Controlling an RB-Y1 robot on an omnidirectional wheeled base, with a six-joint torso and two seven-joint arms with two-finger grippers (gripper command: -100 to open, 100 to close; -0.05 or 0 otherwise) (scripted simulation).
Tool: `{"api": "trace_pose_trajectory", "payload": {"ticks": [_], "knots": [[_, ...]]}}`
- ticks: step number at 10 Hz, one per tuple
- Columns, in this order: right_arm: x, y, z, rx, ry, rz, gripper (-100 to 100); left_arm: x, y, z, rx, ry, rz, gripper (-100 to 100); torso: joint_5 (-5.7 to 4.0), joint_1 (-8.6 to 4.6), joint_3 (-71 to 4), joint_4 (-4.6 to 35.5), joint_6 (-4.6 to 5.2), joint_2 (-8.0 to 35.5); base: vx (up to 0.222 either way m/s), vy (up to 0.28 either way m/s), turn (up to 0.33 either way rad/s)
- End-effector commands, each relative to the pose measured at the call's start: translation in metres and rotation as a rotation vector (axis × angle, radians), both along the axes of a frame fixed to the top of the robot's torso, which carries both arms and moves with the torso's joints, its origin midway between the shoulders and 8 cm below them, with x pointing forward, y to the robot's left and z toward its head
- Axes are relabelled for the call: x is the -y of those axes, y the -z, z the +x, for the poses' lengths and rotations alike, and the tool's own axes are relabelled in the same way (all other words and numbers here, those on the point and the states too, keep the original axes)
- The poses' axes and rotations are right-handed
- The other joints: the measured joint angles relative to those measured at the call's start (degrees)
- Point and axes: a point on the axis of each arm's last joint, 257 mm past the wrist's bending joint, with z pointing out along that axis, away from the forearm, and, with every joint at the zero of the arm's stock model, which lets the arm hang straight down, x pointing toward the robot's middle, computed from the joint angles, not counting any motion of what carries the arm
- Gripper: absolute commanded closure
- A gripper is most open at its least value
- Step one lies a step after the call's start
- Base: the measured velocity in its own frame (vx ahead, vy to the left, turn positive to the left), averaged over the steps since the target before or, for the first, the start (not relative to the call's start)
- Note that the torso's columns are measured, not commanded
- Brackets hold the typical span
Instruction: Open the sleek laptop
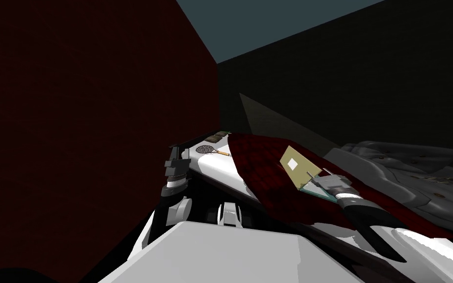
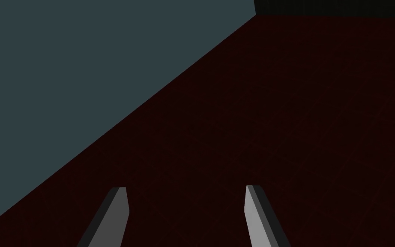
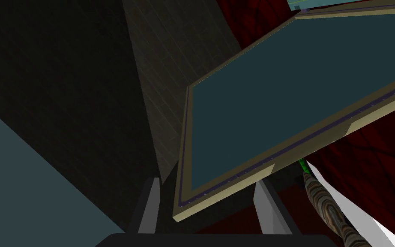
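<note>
Right gripper (image 3: 206, 182), fingers spread, reaches over the dark red quilted blanket (image 1: 265, 167) at right, where the slim tan laptop with a dark teal screen (image 3: 278, 98) lies partly open, one corner of its raised lid between our fingers. Left gripper (image 2: 186, 188), likewise spread, hangs at left near a small dark-headed racket (image 1: 208, 150).

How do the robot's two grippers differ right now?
The right gripper has a corner of the raised laptop lid between its fingers; the left gripper has nothing between its own. The right gripper reaches out over the dark red blanket, while the left gripper is held close beside the dark red wall, facing it. Both have their fingers apart.
</note>
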Motion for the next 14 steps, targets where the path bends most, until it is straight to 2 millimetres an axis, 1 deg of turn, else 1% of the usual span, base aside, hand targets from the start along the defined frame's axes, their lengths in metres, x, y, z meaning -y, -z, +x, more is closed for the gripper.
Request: {"api": "trace_pose_trajectory", "payload": {"ticks": [1,3,7,8,9,12,13,14], "knots": [[0.005,0.005,0.004,0.03,0.0,0.115,100,0.0,0.0,0.0,0.0,0.0,0.0,0,-0.03,-0.2,0.0,0.02,0.15,0.0,-0.072,-0.067,0.028],[0.008,0.005,0.007,0.055,-0.001,0.19,100,0.0,0.0,0.0,0.0,0.0,0.0,0,-0.11,-0.28,-0.05,-0.05,0.35,-0.1,-0.049,-0.056,0.008],[0.015,0.006,0.014,0.106,-0.001,0.339,100,0.0,0.0,0.0,0.0,0.0,0.0,0,-0.07,-0.33,-0.13,-0.04,0.23,-0.21,-0.047,-0.065,0.001],[0.01,0.002,0.016,0.103,-0.011,0.311,100,0.0,0.0,0.0,0.0,0.0,0.0,0,-0.01,-0.22,-0.13,-0.04,0.23,-0.18,-0.021,-0.035,0.007],[0.012,0.009,0.02,0.133,-0.005,0.396,100,0.0,0.0,0.0,0.0,0.0,0.0,0,0.07,0.11,-0.15,-0.07,0.14,-0.24,-0.03,-0.069,0.001],[0.011,0.024,0.025,0.168,0.003,0.513,100,0.0,0.0,0.0,0.0,0.0,0.0,0,-0.09,-0.09,-0.15,-0.12,0.03,-0.26,-0.063,-0.105,0.016],[0.01,0.034,0.029,0.192,0.007,0.591,100,0.0,0.0,0.0,0.0,0.0,0.0,0,-0.1,-0.07,-0.15,-0.16,0.07,-0.26,-0.084,-0.125,0.012],[0.009,0.039,0.031,0.204,0.009,0.63,100,0.0,0.0,0.0,0.0,0.0,0.0,0,-0.16,-0.14,-0.13,-0.17,0.09,-0.24,-0.071,-0.131,0.009]]}}
